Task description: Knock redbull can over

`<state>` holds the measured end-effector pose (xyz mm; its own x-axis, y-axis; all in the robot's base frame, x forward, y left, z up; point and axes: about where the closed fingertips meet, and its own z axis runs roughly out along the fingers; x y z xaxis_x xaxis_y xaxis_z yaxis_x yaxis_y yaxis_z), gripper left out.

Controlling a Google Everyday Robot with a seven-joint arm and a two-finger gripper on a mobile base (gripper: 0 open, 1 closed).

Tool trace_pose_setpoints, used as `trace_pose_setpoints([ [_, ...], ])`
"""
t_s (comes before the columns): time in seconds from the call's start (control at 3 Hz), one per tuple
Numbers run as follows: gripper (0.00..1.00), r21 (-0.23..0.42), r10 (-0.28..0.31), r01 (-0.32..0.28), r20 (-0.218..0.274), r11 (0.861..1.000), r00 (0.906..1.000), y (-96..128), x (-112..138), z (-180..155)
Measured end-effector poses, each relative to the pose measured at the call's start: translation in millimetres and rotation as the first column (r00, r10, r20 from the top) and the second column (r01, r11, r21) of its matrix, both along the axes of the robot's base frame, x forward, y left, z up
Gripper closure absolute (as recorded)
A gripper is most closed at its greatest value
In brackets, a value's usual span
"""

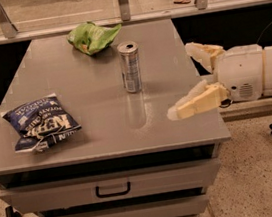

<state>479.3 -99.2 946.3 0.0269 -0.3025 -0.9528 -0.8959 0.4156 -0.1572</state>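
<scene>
The redbull can (130, 67) is a slim silver and blue can. It stands upright near the middle of the grey table top (78, 93), a little toward the back. My gripper (182, 81) comes in from the right, over the table's right edge. Its two cream fingers are spread wide apart, one finger (203, 51) toward the back and one finger (193, 104) toward the front. The gripper is empty and sits to the right of the can, with a clear gap between them.
A green snack bag (92, 37) lies at the table's back, just behind the can. A dark blue chip bag (41, 123) lies at the front left. Drawers (112, 188) sit below the top. A railing with glass runs behind the table.
</scene>
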Motion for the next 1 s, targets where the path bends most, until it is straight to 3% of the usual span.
trace_pose_setpoints([
  [0.33, 0.0, 0.021, -0.05, 0.05, 0.013, 0.999, 0.9987, 17, 28, -5],
  [0.67, 0.0, 0.042, -0.09, 0.09, -0.009, 0.995, 0.9959, 52, 71, -27],
  [1.0, 0.0, 0.042, -0.09, 0.09, -0.009, 0.995, 0.9959, 52, 71, -27],
])
